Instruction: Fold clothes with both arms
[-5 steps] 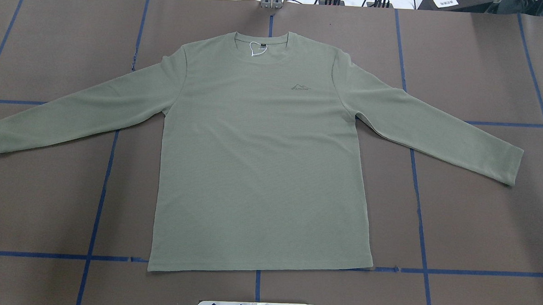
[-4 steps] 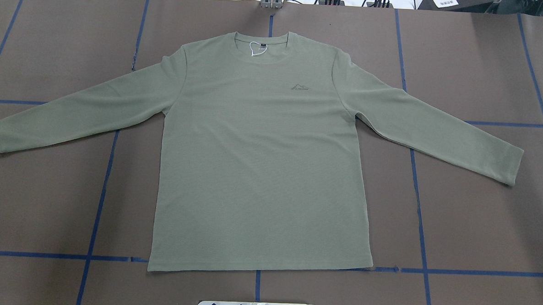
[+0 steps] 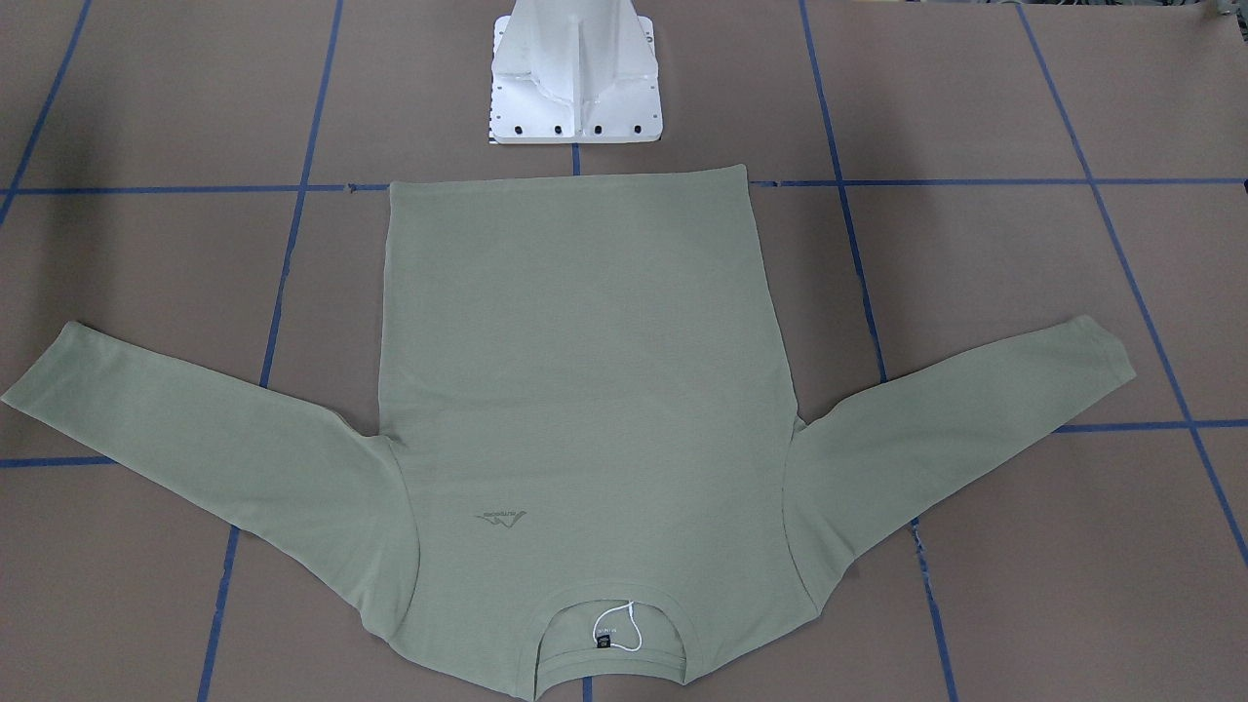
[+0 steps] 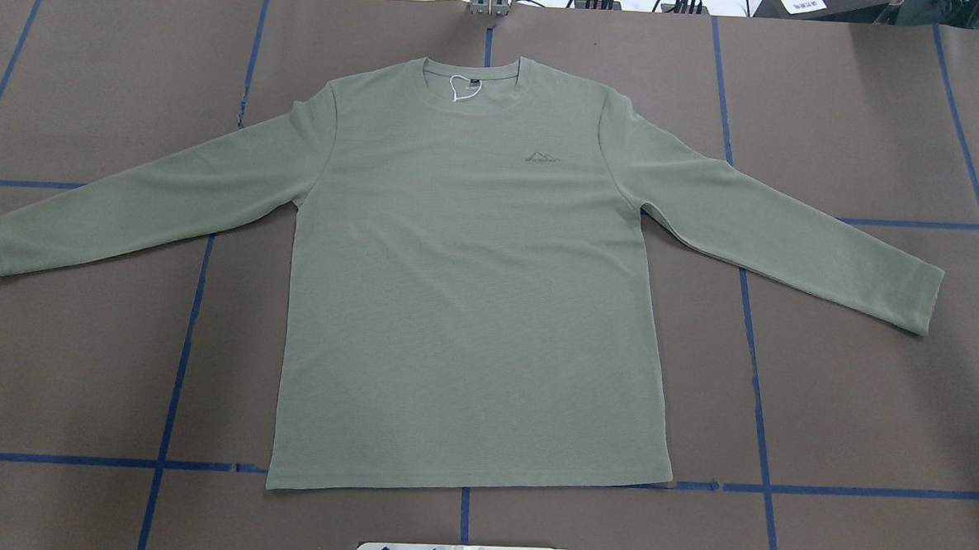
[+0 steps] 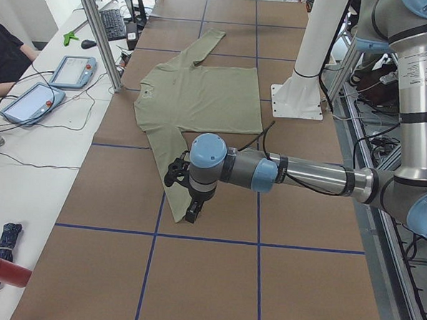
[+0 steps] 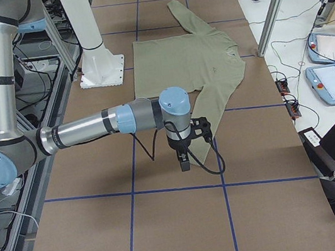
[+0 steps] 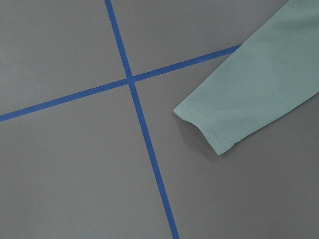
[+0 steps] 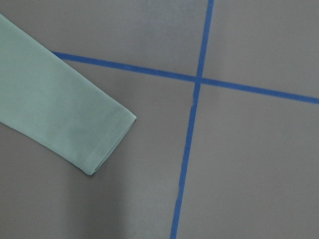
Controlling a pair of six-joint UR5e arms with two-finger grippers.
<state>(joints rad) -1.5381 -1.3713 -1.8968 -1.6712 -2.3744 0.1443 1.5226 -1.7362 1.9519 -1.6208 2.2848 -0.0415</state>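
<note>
— Where's the shirt [image 4: 472,291]?
— Flat on the bench [image 4: 80,373], collar at 12 o'clock, sleeves running out toward 8 and 4. The left pincer [image 5: 191,215] hangs by the left cuff [image 7: 214,124], at 3 o'clock in its wrist view. The right pincer [image 6: 184,164] hangs by the right cuff [image 8: 107,142], at 9.
— Open or closed?
— Can't tell. Both show only side-on, and neither arm is in the overhead view.

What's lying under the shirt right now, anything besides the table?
Only the brown table cover and blue tape lines that run beneath the shirt show; anything under its body is covered.
</note>
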